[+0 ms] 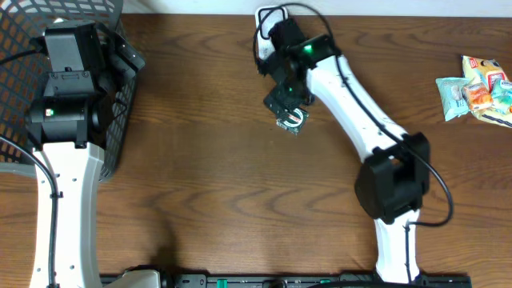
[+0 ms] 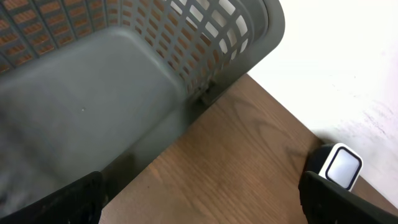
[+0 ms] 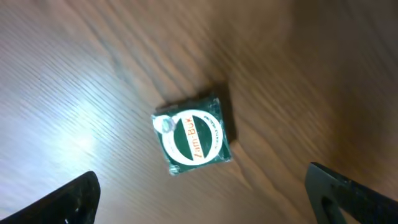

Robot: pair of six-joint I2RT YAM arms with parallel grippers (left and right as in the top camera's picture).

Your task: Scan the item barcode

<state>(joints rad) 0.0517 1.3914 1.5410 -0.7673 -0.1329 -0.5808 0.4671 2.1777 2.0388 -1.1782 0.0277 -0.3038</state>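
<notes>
The item is a small green square pack with a white oval label, lying flat on the wooden table. My right gripper hovers above it, open, with nothing between its fingers. From overhead the pack peeks out just below the right gripper. A white and black scanner sits at the table's far edge; overhead it shows as the scanner beside the right wrist. My left gripper is open and empty beside the basket. No barcode is visible.
A grey mesh basket stands at the left under the left arm, and the basket wall also shows at the left of the left wrist view. Several snack packets lie at the far right edge. The right arm crosses the table diagonally.
</notes>
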